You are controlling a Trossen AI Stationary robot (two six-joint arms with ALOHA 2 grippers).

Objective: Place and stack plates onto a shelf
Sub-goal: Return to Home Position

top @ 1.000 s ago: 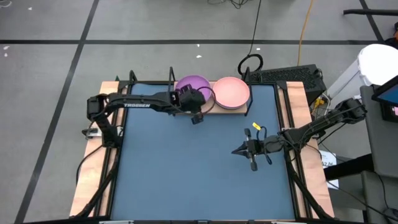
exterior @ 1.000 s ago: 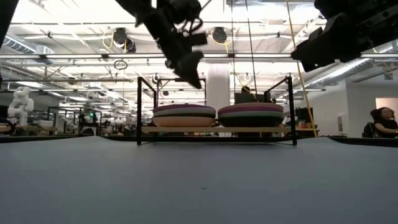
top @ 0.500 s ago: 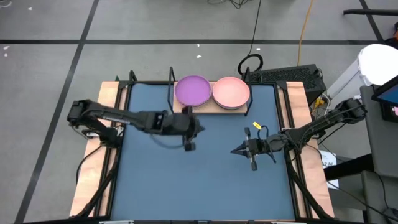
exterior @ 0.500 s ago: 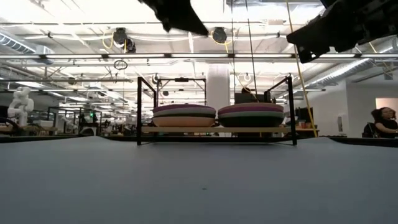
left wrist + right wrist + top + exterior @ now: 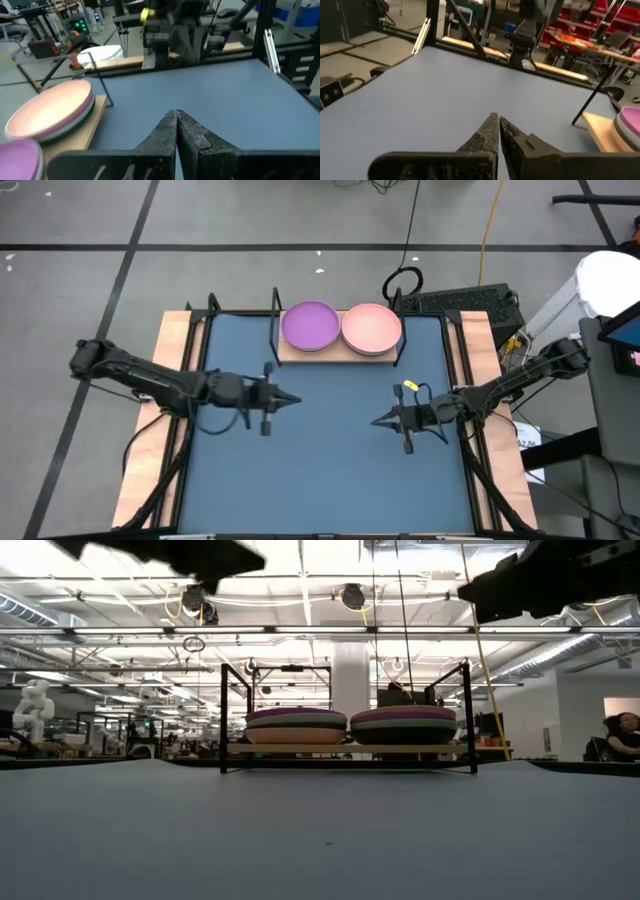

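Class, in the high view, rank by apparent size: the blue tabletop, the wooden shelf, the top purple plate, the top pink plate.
Largest: blue tabletop.
Next: wooden shelf.
Last: top purple plate and top pink plate, which look equal, so unranked.

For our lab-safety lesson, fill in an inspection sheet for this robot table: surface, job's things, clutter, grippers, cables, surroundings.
Surface: large blue tabletop.
Job's things: two stacks of round matte plates on small light-wood wire-framed shelf; purple plate tops one, pink plate the other.
Clutter: nothing seen.
Grippers: left gripper and right gripper shut, empty, over the tabletop.
Cables: yellow cable and black cable loop behind the table.
Surroundings: a person far off.
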